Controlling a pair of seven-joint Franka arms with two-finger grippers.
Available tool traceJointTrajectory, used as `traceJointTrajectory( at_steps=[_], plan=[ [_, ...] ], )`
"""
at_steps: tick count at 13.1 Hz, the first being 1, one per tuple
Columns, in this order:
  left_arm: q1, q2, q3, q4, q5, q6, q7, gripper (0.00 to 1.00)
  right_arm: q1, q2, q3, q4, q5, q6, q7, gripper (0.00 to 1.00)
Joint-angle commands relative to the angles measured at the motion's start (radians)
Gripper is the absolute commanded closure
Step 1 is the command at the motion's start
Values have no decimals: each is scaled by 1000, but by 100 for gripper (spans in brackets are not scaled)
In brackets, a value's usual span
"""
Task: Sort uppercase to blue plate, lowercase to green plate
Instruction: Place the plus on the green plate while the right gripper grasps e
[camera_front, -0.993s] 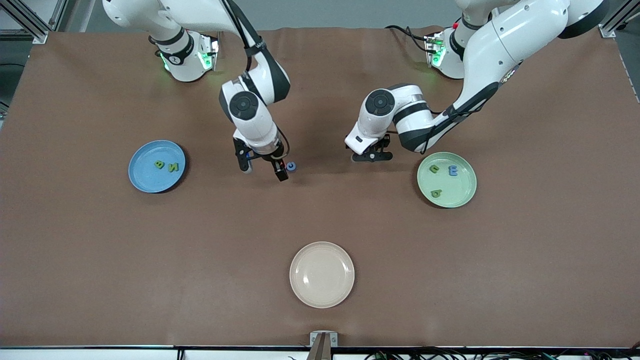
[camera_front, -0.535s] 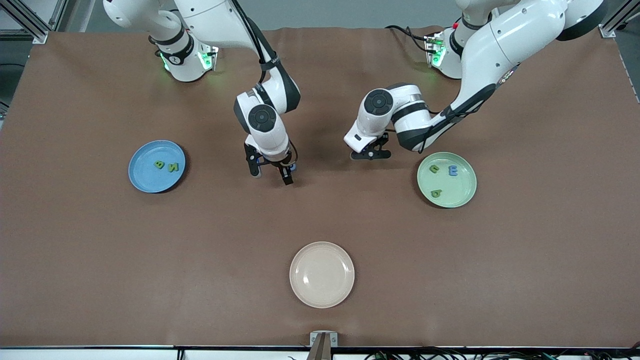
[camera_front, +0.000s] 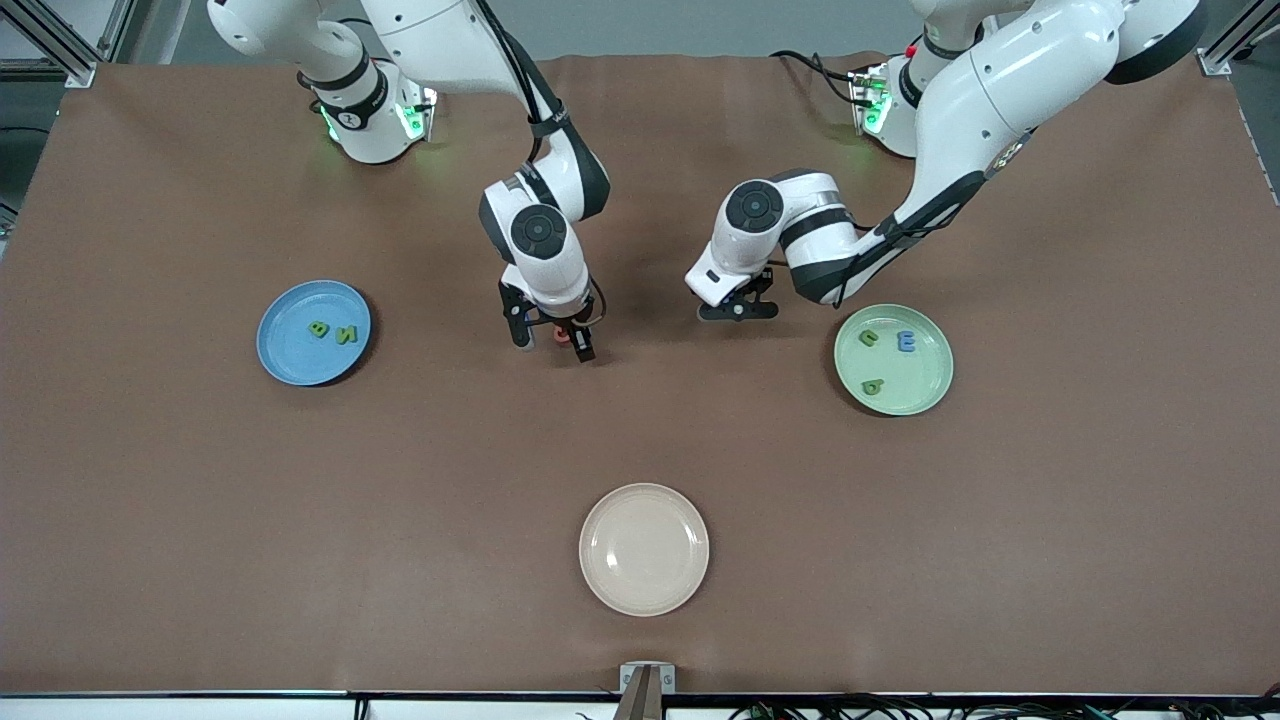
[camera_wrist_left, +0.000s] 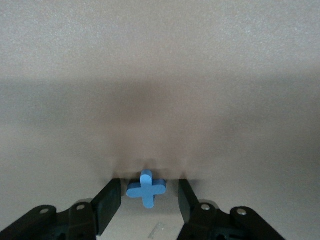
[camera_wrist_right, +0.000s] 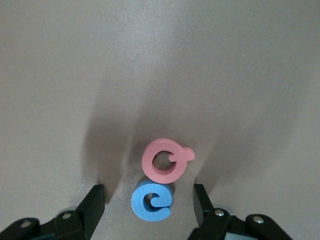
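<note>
The right gripper (camera_wrist_right: 148, 207) hangs low over the middle of the table with its jaws spread wide and empty, the blue ring letter (camera_wrist_right: 152, 201) lying flat between the fingers and the pink ring letter (camera_wrist_right: 165, 160) touching it just ahead, small tail pointing sideways. The grab likely depends on closing on one ring without dragging its neighbour. The left gripper (camera_wrist_left: 148, 206) is likewise open and holding nothing, straddling the blue cross (camera_wrist_left: 146, 188), which lies centred between its fingers. The blue plate (camera_front: 290, 356) sits toward the right arm's end holding two green letters, the green plate (camera_front: 925, 385) toward the left arm's end holding three letters. No brand or label is readable.
</note>
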Motion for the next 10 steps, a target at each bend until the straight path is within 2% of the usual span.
traceJointTrajectory(
  at_steps=[1,5,7,10],
  plan=[
    [-20,-2,27,-1,7,16,-14,57,25,14,-9,19,27,-9,9,25],
    [-10,-7,25,-1,9,16,0,79,30,13,-11,17,25,-9,6,44],
    [-1,-18,24,-1,7,15,3,86,30,13,-12,16,16,-9,-2,45],
    [48,-67,-13,-3,1,-10,29,89,30,13,-14,14,1,-9,-3,45]
  ],
)
